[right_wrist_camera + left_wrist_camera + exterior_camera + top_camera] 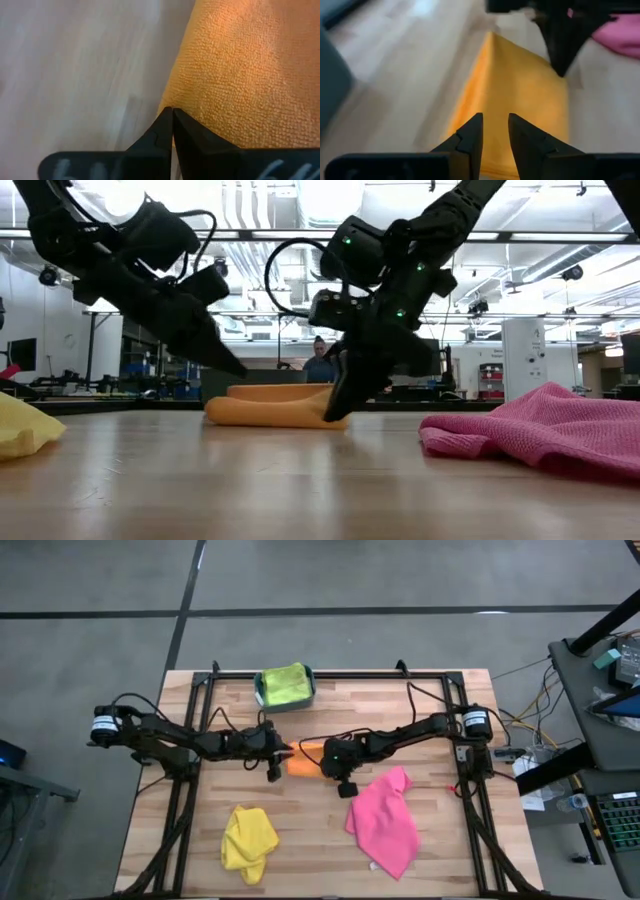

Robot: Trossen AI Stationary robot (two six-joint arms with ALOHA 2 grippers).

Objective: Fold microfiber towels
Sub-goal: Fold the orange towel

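Where the two arms meet at mid-bench: the orange towel [305, 757] is laid folded on the wooden bench [450, 840].
Right claw [337, 412]: closed tight, tips pressed onto the orange towel's edge; whether cloth is pinched cannot be told.
Left claw [495, 131]: parted by a narrow gap, held just above the orange towel, nothing gripped.
Yellow towel [248, 840]: crumpled near the front left.
Pink towel [385, 823]: spread at front right.
Lime green towel [284, 683]: kept in the teal bin [260, 691] at the back.

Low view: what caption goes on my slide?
Two pincers meet at a folded orange towel, pink towel lying nearby.
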